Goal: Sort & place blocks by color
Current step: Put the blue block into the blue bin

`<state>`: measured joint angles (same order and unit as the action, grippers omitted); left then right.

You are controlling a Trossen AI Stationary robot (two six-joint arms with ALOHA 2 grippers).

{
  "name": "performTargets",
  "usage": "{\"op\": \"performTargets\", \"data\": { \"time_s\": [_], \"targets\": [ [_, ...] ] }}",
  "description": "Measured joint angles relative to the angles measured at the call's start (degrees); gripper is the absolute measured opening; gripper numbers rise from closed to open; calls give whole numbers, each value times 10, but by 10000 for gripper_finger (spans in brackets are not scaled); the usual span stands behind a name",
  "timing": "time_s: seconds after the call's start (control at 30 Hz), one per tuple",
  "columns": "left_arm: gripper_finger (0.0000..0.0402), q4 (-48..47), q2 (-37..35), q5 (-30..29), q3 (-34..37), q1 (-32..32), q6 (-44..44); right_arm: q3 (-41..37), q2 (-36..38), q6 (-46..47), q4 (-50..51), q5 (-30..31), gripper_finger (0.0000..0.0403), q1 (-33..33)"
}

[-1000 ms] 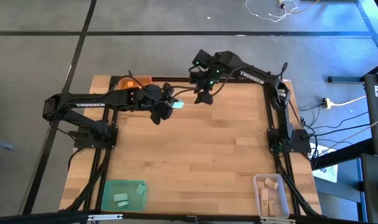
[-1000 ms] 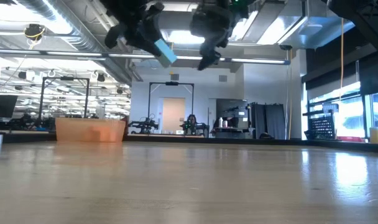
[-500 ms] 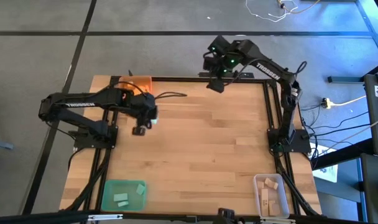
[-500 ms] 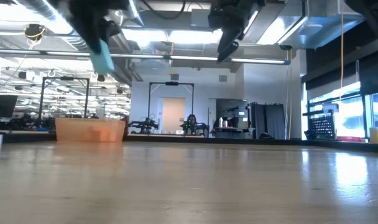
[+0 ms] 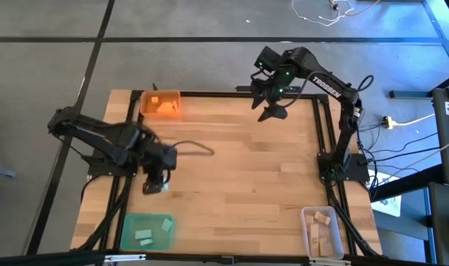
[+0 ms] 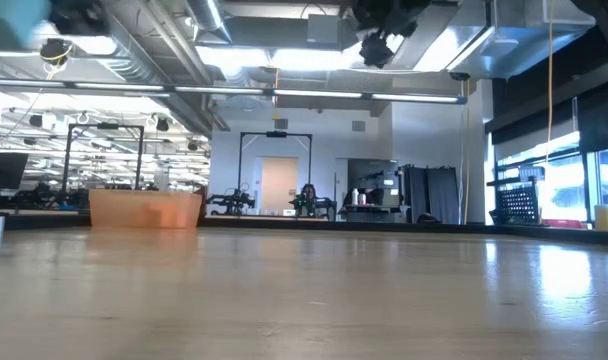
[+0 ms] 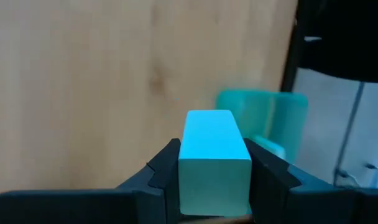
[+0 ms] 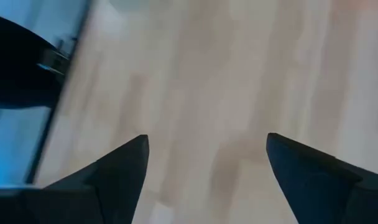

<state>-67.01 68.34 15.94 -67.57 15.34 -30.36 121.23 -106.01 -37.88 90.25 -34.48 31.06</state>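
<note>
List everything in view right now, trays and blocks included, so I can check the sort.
Orange tray: one, orange, far left corner of the table.
Orange blocks: several visible, inside the orange tray.
Green tray: one, teal-green, near left corner.
Teal blocks in the tray: about three, inside the green tray.
Held teal block: one, clamped in the left gripper.
Clear tray: one, near right corner.
Wood blocks: several, pale, inside the clear tray.
Table: one, light wood.
Left gripper: above the table's left side, short of the green tray.
Right gripper: open, empty, over the far edge.
</note>
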Motion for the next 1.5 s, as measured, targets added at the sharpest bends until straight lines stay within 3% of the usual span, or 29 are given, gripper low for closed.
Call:
{"op": "performTargets", "data": {
  "time_s": [0.13, 0.37, 0.57, 0.8, 1.07, 1.3, 1.5],
  "targets": [
    [125, 0, 0, -3, 0, 96, -117, -1, 1, -15, -3, -62, 323, -14],
    [125, 25, 39, -23, 9, 258, -320, -1, 1, -16, -3, -66, 323, -46],
    [125, 75, 103, -80, 32, 345, -401, -1, 1, -16, -2, -66, 323, -68],
    [125, 147, 199, -64, 34, 374, -383, -1, 1, -16, -2, -66, 323, -77],
    [125, 149, 291, -13, 34, 365, -359, -1, 1, -14, -2, -66, 323, -77],
    [191, 143, 322, 37, 35, 345, -333, -1, 1, -14, -2, -66, 323, -77],
    [199, 143, 318, 44, 34, 329, -323, -1, 1, -14, -2, -66, 323, -77]
  ]
}}
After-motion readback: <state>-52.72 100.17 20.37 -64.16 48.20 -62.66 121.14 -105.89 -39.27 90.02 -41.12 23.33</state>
